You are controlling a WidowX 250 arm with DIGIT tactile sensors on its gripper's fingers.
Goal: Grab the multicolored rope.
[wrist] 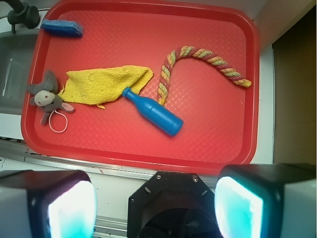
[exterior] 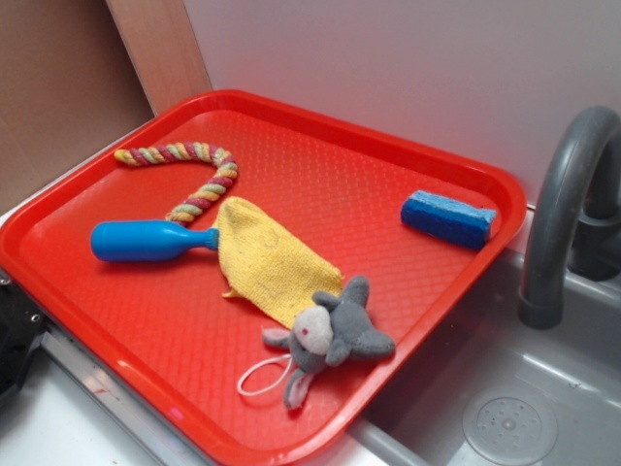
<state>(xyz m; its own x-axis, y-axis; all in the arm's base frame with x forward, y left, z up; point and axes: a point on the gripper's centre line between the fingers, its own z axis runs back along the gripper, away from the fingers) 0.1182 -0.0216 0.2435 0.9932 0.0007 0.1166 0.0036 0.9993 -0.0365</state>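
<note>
The multicolored rope (exterior: pixel 194 175) (wrist: pixel 198 62) lies curved like a hook on the red tray (exterior: pixel 408 165) (wrist: pixel 218 129), at its far left in the exterior view. One rope end touches the blue bottle's shoulder. My gripper (wrist: pixel 156 206) hangs open high above the tray's near edge, far from the rope, with nothing between its pale fingertips (wrist: pixel 237 208). In the exterior view only a dark part of the arm (exterior: pixel 15 335) shows at the left edge.
On the tray also lie a blue bottle (exterior: pixel 146 240) (wrist: pixel 153 113), a yellow woven cloth (exterior: pixel 267 257) (wrist: pixel 106 84), a grey plush toy (exterior: pixel 335 330) (wrist: pixel 47 94) with a white cord loop, and a blue sponge (exterior: pixel 448 217) (wrist: pixel 62 27). A grey sink (exterior: pixel 505 408) and faucet (exterior: pixel 563 204) stand to the right.
</note>
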